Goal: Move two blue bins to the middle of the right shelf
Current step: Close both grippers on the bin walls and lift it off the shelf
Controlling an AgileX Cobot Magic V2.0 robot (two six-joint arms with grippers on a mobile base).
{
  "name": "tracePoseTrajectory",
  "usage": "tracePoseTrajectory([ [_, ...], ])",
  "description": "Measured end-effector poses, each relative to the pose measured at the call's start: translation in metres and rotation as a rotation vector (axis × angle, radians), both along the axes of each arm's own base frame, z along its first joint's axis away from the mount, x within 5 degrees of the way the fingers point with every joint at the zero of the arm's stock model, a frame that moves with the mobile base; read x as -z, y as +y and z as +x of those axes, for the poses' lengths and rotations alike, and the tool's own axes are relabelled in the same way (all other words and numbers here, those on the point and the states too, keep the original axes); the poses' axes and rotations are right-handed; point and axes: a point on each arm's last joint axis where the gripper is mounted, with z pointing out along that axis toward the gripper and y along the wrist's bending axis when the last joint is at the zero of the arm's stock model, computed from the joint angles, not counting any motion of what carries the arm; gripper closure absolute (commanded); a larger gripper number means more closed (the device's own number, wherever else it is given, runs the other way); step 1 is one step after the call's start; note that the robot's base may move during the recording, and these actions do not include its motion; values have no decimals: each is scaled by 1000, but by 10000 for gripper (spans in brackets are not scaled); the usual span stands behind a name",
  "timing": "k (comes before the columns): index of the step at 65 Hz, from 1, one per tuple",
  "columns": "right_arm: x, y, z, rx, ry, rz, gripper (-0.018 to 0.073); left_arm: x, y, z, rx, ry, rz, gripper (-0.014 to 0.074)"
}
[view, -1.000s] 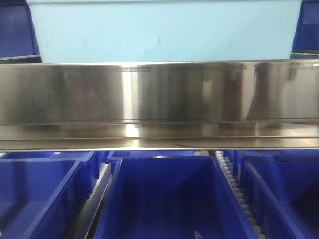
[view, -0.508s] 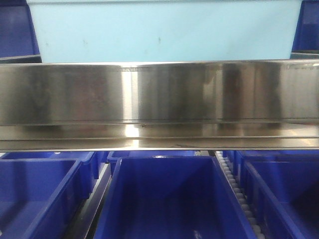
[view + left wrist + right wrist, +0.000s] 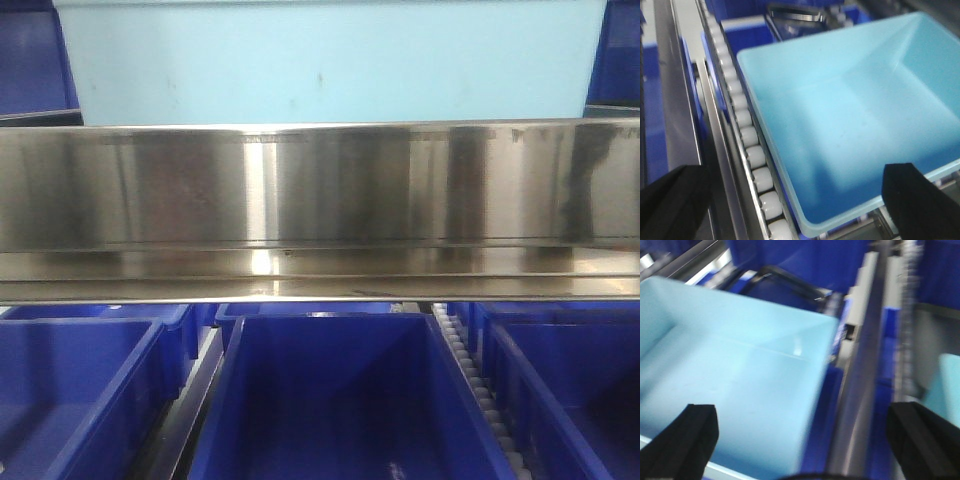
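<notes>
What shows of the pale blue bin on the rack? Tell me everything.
The pale blue bin is a rectangular, open-topped tub of smooth plastic-looking material with a thick rim, empty inside, faint dark specks on its front wall. It sits behind the steel front rail, a white roller track running along its side, dark blue bins beside and below it.

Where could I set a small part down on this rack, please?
The pale blue bin has a bare floor between its walls. Below the steel rail, the dark blue bins look empty too. Beside that bin it is tight: the roller track hugs its side wall.
</notes>
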Motion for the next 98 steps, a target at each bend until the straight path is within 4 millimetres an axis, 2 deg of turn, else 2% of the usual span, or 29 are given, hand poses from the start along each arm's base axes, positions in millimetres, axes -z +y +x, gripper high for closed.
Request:
tracePoseTrajectory([
  [7,3,17,23,-8,109,-16,-10,3,-10,22,-1,86,45,-3],
  [14,7,20,43,58,210,-51,-10,13,-19,46,-32,154,82,-3],
  [27,32,28,79,144,336,-92,-10,43,-29,80,-108,233,149,-3],
  [48,85,42,118,185,491,-141,-10,92,-45,112,-111,362,208,-3],
  [55,99,45,127,192,527,-154,-7,102,-48,117,-106,392,206,-3],
  [60,107,47,131,194,545,-162,41,104,-49,118,-105,398,207,13],
  [64,109,48,133,196,551,-164,137,106,-50,118,-104,402,207,57],
  [69,113,48,135,197,559,-168,302,106,-50,118,-104,403,208,169],
  [75,116,49,136,199,568,-171,545,106,-50,118,-104,403,208,393],
  [80,119,49,138,201,574,-180,711,106,-50,118,-104,403,208,598],
  [82,119,49,138,206,578,-170,724,106,-50,118,-104,403,208,701],
  [98,118,49,138,210,577,-160,712,105,-50,119,-116,404,193,707],
])
